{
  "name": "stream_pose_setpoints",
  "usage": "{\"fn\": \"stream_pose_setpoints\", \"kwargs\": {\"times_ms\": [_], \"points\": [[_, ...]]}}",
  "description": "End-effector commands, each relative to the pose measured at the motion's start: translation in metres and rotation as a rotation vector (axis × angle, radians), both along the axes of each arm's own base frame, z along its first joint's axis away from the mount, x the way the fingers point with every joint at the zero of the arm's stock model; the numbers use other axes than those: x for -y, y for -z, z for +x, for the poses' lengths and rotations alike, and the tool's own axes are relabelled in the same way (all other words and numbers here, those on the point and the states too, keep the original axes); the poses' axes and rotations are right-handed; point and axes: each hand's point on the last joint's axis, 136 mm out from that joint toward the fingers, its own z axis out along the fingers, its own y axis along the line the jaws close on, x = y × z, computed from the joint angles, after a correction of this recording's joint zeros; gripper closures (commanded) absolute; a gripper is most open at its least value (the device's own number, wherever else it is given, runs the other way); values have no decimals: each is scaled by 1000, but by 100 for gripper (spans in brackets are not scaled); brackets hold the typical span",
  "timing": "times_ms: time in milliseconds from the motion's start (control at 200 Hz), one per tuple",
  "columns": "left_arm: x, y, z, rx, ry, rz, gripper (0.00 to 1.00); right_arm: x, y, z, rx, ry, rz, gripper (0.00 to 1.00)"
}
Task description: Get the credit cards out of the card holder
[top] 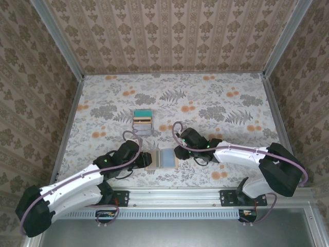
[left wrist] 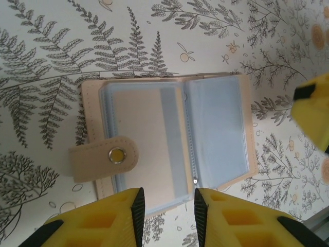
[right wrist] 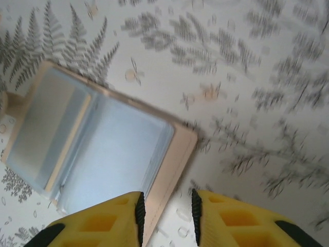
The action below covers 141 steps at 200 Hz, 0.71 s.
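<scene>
The card holder (top: pixel 161 158) is lying open on the floral-patterned table (top: pixel 216 98), which patterned walls (top: pixel 169 36) are enclosing. The left gripper (left wrist: pixel 168 206) and right gripper (right wrist: pixel 165 206) are flanking it, fingers parted and empty. The credit cards (top: pixel 142 122) are sitting stacked behind.

open table (top: pixel 216 98) beyond card holder (top: pixel 161 159), credit cards (top: pixel 142 122) slightly left

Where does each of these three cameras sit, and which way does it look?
Top: above and behind the arms, looking down on the table; both arms show, left claw and right claw flanking the open card holder.
Left wrist: on the left arm, looking down at the holder; its yellow fingers at the bottom edge.
Right wrist: on the right arm, likewise; its yellow fingers below.
Shared: all three show the same open holder.
</scene>
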Motion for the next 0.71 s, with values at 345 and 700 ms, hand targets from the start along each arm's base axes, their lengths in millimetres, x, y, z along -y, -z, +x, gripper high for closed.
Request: {"fn": "stream_pose_setpoints", "kwargs": {"times_ms": [345,700], "points": [[5,17,3,-5,-11,0,66,-20,26,-16,-111,43,52,79],[7,32,3,-34,-1,31,67,-12,43,-17,-134,62,-3,79]]}}
